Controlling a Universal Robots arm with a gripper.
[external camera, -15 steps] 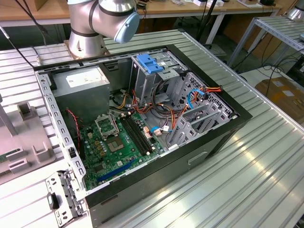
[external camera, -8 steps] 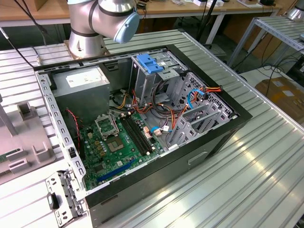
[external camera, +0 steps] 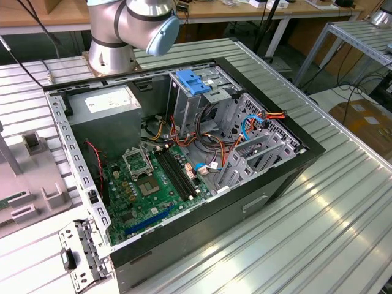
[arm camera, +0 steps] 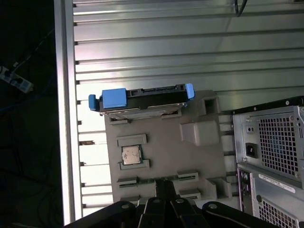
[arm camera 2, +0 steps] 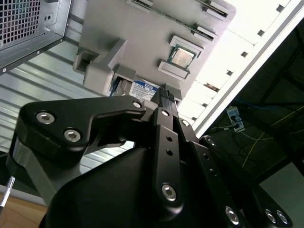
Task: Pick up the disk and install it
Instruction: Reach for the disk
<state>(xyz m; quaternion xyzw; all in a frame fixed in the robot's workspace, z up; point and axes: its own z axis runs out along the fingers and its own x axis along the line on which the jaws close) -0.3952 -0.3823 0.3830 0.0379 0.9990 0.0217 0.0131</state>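
My gripper (arm camera: 164, 182) hangs closed, empty, over the grey fixture (external camera: 37, 184) at the exterior view's left; I see the disk (arm camera: 142, 101) standing edgewise there.

The exterior view looks down at a slant, quite near, into the open computer case (external camera: 275, 193), with the arm's base (external camera: 110, 58) at 11 o'clock of it and the grey holder plate (external camera: 37, 184) at 9 o'clock. The first wrist view faces straight down on this plate from well above, the second wrist view looks past the gripper (arm camera 2: 164, 92) at it, tilted; both share the case's rear corner
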